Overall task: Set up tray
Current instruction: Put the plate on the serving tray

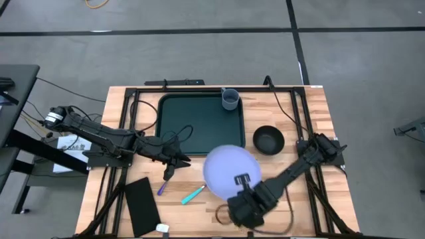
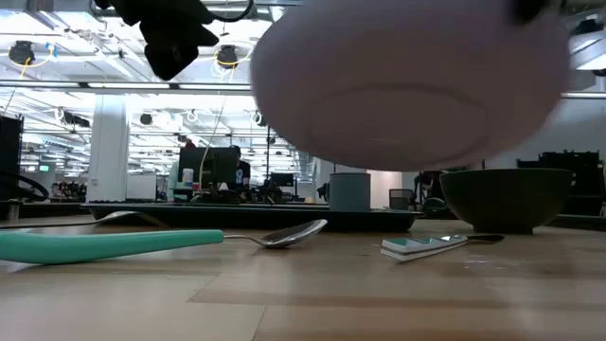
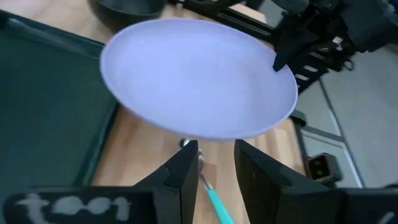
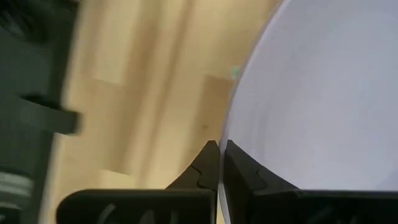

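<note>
- Holding the round pale lavender plastic plate (image 1: 230, 172) clear of the light wooden slatted table (image 1: 305, 116), the right gripper (image 4: 219, 163) pinches its rim between near-closed fingers.
- Left gripper (image 3: 214, 168) hovers near the plate, fingers slightly spread, holding nothing.
- Large dark green rectangular plastic tray (image 1: 199, 121) lies at the table's far middle, a small grey cup (image 1: 230, 99) in its corner.
- Dark round bowl (image 1: 268, 139) sits beside the tray.
- Teal-handled spoon (image 2: 142, 242) rests on the table.
- Beyond: grey concrete floor (image 1: 199, 53); a lit open hall with ceiling lamps (image 2: 57, 114).
</note>
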Tool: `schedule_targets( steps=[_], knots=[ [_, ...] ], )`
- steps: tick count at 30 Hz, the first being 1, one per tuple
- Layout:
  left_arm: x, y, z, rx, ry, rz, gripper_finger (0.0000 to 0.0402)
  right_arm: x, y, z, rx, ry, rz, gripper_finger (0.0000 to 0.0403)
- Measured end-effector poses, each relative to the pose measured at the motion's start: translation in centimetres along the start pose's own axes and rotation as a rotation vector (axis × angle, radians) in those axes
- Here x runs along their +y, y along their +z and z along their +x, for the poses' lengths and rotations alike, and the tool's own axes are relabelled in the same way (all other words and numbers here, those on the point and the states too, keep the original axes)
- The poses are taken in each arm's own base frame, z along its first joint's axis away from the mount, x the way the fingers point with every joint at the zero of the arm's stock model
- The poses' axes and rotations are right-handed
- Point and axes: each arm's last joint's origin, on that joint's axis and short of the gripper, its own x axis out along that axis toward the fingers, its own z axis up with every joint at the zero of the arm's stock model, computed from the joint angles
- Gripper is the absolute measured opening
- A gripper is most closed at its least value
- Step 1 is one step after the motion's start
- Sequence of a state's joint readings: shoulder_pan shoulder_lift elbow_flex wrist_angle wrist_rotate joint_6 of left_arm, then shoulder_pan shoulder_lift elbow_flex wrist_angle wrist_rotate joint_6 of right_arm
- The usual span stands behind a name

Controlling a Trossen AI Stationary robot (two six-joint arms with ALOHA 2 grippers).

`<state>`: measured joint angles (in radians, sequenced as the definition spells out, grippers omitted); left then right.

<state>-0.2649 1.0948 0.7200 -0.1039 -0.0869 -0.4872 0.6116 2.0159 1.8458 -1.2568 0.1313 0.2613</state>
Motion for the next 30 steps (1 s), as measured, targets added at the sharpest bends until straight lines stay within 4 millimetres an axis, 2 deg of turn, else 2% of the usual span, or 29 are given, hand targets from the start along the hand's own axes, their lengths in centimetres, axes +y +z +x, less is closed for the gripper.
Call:
schedule_targets(
  steps=[7,16,23,30],
  knots=[
    [0.2,0.5,-1.5,-0.068,0.069,-0.008,0.0091,-7.5,0.9,1.0,0.046,-0.038,-0.075,0.0],
    [1.1,1.2,-6.5,-0.194,0.178,-0.05,0.0091,-14.9,0.2,4.8,0.065,-0.065,-0.002,0.0],
    [1.7,1.2,-8.2,-0.21,0.197,-0.088,0.0091,-19.0,-0.5,6.1,0.033,-0.034,0.106,0.0],
    [2.0,1.3,-8.2,-0.215,0.213,-0.094,0.0091,-20.2,-0.8,6.3,0.028,-0.017,0.119,0.0]
  ],
)
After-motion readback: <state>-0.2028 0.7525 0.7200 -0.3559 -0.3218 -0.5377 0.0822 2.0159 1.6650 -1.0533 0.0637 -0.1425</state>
